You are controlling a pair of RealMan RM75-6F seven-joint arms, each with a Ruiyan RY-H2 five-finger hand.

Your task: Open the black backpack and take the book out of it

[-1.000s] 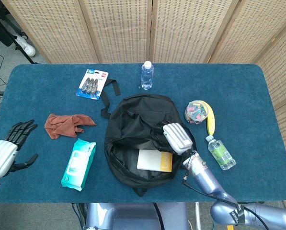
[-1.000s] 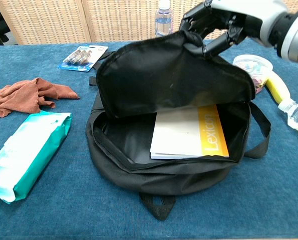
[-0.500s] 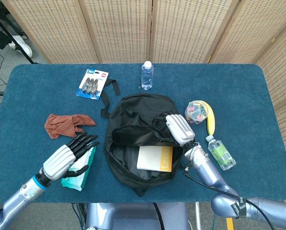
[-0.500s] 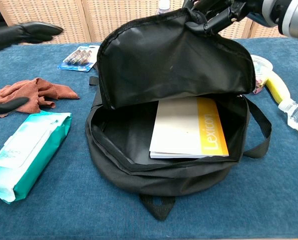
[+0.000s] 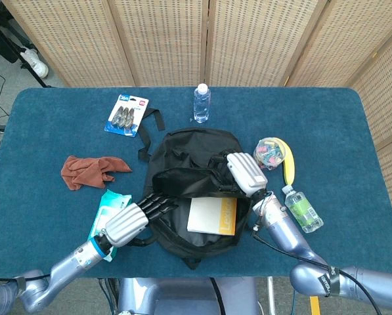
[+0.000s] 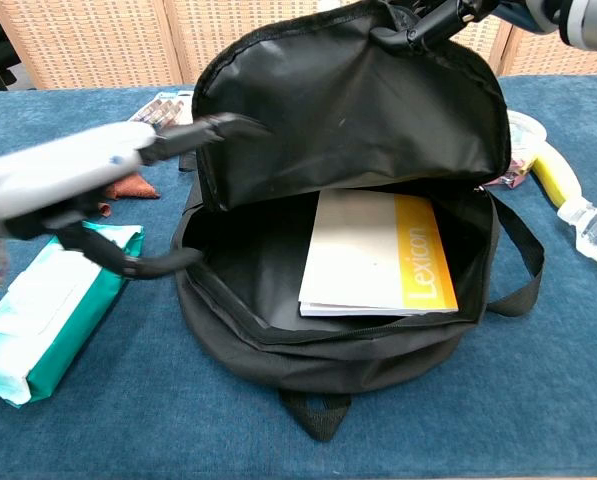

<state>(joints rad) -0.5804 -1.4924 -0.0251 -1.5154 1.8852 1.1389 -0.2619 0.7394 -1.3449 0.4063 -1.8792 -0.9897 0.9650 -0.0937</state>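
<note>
Backpack (image 5: 189,177) sits mid-tabletop (image 5: 353,131) in the head view, unzipped, its flap lifted by the right robot hand (image 5: 245,174), whose fingers grip the flap's edge. Book (image 5: 212,216) lies inside the backpack's mouth, toward the robot. Left robot hand (image 5: 133,216) is at the backpack's left rim, fingers spread, holding nothing. Wipes (image 5: 104,216) lie just left of the backpack, partly under that arm.

In the chest view the flap is raised clear of the book (image 6: 378,255), which is fully exposed. The left robot hand (image 6: 88,190) is at the opening, thumb near the backpack's (image 6: 348,110) rim. Opening looks done; next, the left robot hand must reach in and grasp the book.
</note>
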